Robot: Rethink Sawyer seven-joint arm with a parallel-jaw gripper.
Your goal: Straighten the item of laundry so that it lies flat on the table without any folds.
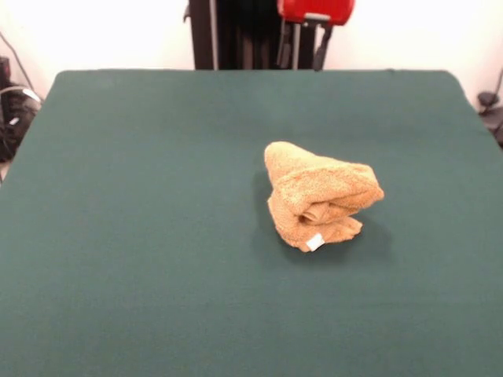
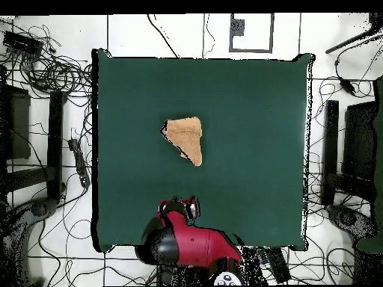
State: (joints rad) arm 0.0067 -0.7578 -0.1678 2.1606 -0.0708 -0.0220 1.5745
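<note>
The orange-tan towel (image 1: 318,196) lies bunched in a folded heap right of the middle of the dark green table (image 1: 141,251). Its small white tag (image 1: 314,242) shows at the near edge. In the overhead view the towel (image 2: 185,137) is a roughly triangular lump near the middle of the table (image 2: 254,105). My gripper (image 1: 303,53) hangs drawn back toward the table's far edge under the red arm (image 1: 315,10), well away from the towel and holding nothing that I can see. In the overhead view the gripper (image 2: 187,204) is over the table top, well in from the edge by the robot's base.
The black pedestal (image 1: 236,31) stands behind the table's far edge. Cables (image 2: 56,71) and black stands (image 2: 340,149) lie on the floor round the table. Dark gear (image 1: 14,110) sits off the table's left side.
</note>
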